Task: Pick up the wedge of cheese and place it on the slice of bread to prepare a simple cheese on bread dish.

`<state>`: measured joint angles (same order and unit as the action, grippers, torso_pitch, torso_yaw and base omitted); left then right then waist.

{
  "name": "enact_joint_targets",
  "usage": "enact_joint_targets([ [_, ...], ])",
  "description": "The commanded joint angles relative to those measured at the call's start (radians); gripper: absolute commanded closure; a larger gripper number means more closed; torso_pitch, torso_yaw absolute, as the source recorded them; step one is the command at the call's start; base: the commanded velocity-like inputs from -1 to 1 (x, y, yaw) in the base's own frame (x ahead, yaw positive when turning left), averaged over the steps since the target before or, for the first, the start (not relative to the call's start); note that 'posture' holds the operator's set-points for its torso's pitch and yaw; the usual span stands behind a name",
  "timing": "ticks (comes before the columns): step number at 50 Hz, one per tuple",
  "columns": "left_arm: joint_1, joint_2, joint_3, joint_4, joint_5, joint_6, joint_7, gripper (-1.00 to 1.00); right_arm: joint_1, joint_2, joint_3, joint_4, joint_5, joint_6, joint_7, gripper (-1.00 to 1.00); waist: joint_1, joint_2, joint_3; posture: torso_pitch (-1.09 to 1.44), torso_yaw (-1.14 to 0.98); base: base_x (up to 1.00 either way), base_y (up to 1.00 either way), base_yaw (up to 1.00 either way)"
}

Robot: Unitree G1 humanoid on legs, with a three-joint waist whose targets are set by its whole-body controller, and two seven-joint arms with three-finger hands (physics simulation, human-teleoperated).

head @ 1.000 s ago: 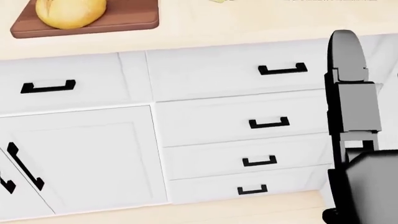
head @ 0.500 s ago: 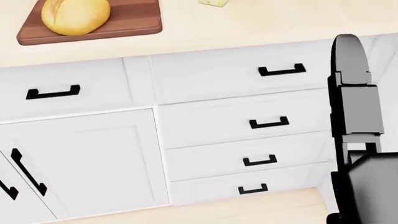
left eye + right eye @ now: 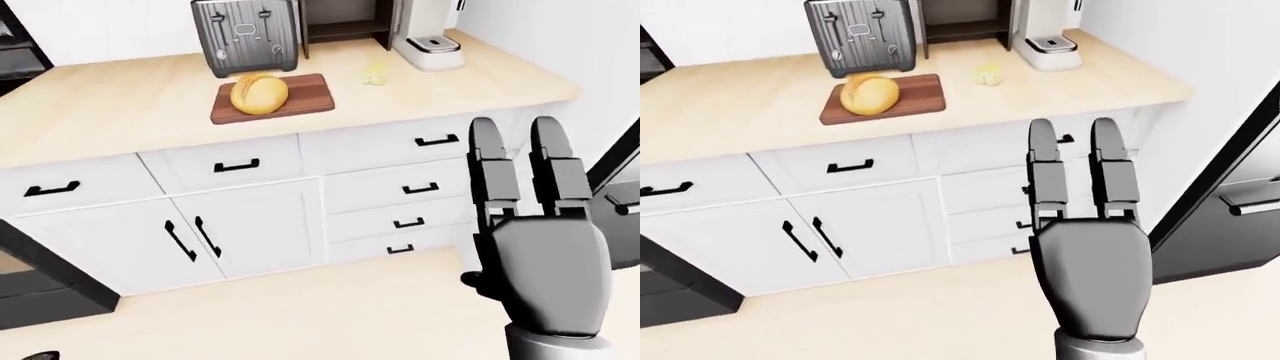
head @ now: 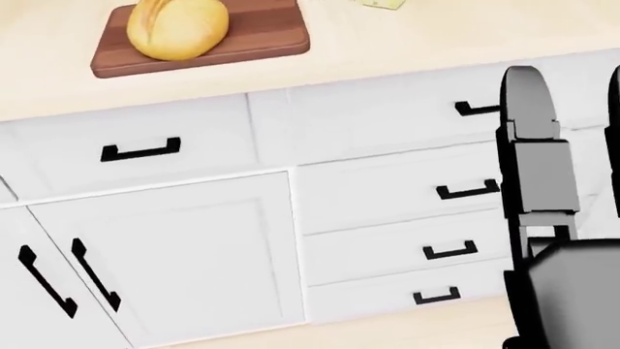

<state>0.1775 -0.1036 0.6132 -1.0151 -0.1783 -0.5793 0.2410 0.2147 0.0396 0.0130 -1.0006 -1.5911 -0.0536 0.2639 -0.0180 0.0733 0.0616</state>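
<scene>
right hand [image 3: 1080, 247]: fingers apart, empty | toaster [image 3: 246, 34] just behind cutting board [image 3: 300, 105] | cheese [image 3: 376, 73] beside, unobstructed

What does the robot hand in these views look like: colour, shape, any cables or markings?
Only one robot hand shows, the right one. It has a broad, smooth, rounded dark grey palm block, a lighter grey cuff at the wrist, and long jointed fingers of boxy grey links with rounded tips and black joints. No cables or markings are visible. The left hand is out of view.
</scene>
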Motion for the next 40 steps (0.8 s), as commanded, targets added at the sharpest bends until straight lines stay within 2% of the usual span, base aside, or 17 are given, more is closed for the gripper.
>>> enact_joint_targets([
  [1, -0.007, 0.005, -0.006, -0.032, 0.007, -0.004, -0.008, -1.00, -0.011, -0.004, -0.009, -0.041, 0.001, 0.002, -0.019, -1.00, 0.002, 0.000, 0.002, 0.00, 0.00, 0.27, 0.44, 0.00],
  [3, -0.006, 0.005, -0.005, -0.032, 0.007, -0.005, -0.008, -1.00, -0.012, -0.004, -0.007, -0.039, -0.001, 0.000, -0.018, -1.00, 0.005, -0.022, -0.009, 0.00, 0.00, 0.28, 0.33, 0.00],
  [4, -0.006, 0.006, -0.006, -0.032, 0.008, -0.004, -0.008, -1.00, -0.017, -0.002, -0.007, -0.030, -0.010, 0.003, -0.022, -1.00, 0.005, -0.023, -0.009, 0.00, 0.00, 0.27, 0.15, 0.00],
  [5, -0.006, 0.005, -0.006, -0.032, 0.008, -0.005, -0.008, -1.00, -0.055, 0.015, -0.027, -0.010, 0.012, 0.051, -0.011, -1.00, 0.002, -0.025, 0.004, 0.00, 0.00, 0.00, 0.00, 0.00],
  [6, -0.006, 0.005, -0.006, -0.032, 0.008, -0.005, -0.008, -1.00, -0.092, 0.016, -0.047, 0.014, -0.068, 0.084, -0.023, -1.00, 0.001, -0.016, -0.021, 0.00, 0.00, 0.00, 0.00, 0.00],
  [8, -0.006, 0.003, -0.008, -0.032, 0.010, -0.006, -0.011, -1.00, -0.110, 0.010, -0.034, 0.023, -0.129, 0.107, -0.055, -1.00, 0.006, -0.025, -0.024, 0.00, 0.00, 0.00, 0.00, 0.00],
  [12, -0.006, 0.003, -0.007, -0.032, 0.009, -0.006, -0.011, -1.00, -0.097, -0.007, -0.007, 0.006, -0.098, 0.109, -0.047, -1.00, 0.021, -0.048, -0.017, 0.00, 0.00, 0.00, 0.00, 0.00],
  [21, -0.003, -0.001, -0.009, -0.032, 0.009, -0.010, -0.016, -1.00, -0.081, -0.011, -0.014, 0.011, -0.064, 0.108, -0.056, -1.00, 0.031, -0.092, -0.038, 0.00, 0.00, 0.00, 0.00, 0.00],
  [22, -0.004, -0.001, -0.009, -0.032, 0.009, -0.009, -0.016, -1.00, -0.078, -0.012, -0.013, 0.014, -0.055, 0.106, -0.053, -1.00, 0.034, -0.095, -0.043, 0.00, 0.00, 0.00, 0.00, 0.00],
  [26, -0.004, 0.000, -0.008, -0.032, 0.008, -0.009, -0.013, -1.00, -0.071, -0.013, -0.013, 0.016, -0.045, 0.099, -0.052, -1.00, 0.026, -0.073, -0.056, 0.00, 0.00, 0.00, 0.00, 0.00],
  [28, -0.003, 0.002, -0.005, -0.032, 0.006, -0.011, -0.010, -1.00, -0.067, -0.013, -0.010, 0.018, -0.038, 0.095, -0.051, -1.00, 0.023, -0.084, -0.047, 0.00, 0.00, 0.00, 0.00, 0.00],
  [30, -0.003, 0.001, -0.006, -0.032, 0.007, -0.010, -0.011, -1.00, -0.069, -0.013, -0.010, 0.019, -0.044, 0.094, -0.047, -1.00, 0.023, -0.111, -0.038, 0.00, 0.00, 0.00, 0.00, 0.00],
  [31, -0.004, 0.002, -0.006, -0.032, 0.007, -0.010, -0.010, -1.00, -0.069, -0.013, -0.012, 0.021, -0.047, 0.094, -0.052, -1.00, 0.023, -0.111, -0.034, 0.00, 0.00, 0.00, 0.00, 0.00],
  [32, -0.004, 0.002, -0.006, -0.032, 0.008, -0.010, -0.010, -1.00, -0.067, -0.013, -0.010, 0.022, -0.050, 0.092, -0.051, -1.00, 0.024, -0.112, -0.045, 0.00, 0.00, 0.11, 0.00, 0.00],
  [34, -0.004, 0.001, -0.006, -0.032, 0.008, -0.010, -0.011, -1.00, -0.068, -0.013, -0.010, 0.019, -0.048, 0.090, -0.051, -1.00, 0.022, -0.108, -0.013, 0.00, 0.00, 0.11, 0.00, 0.02],
  [37, -0.005, 0.003, -0.005, -0.032, 0.007, -0.009, -0.009, -1.00, -0.068, -0.012, -0.012, 0.014, -0.035, 0.092, -0.056, -1.00, 0.026, -0.073, 0.004, 0.00, 0.00, 0.11, 0.00, 0.02],
  [40, -0.008, 0.003, -0.004, -0.032, 0.008, -0.005, -0.010, -1.00, -0.070, -0.012, -0.013, 0.012, -0.029, 0.091, -0.053, -1.00, 0.022, -0.018, -0.006, 0.00, 0.00, 0.11, 0.00, 0.03],
])
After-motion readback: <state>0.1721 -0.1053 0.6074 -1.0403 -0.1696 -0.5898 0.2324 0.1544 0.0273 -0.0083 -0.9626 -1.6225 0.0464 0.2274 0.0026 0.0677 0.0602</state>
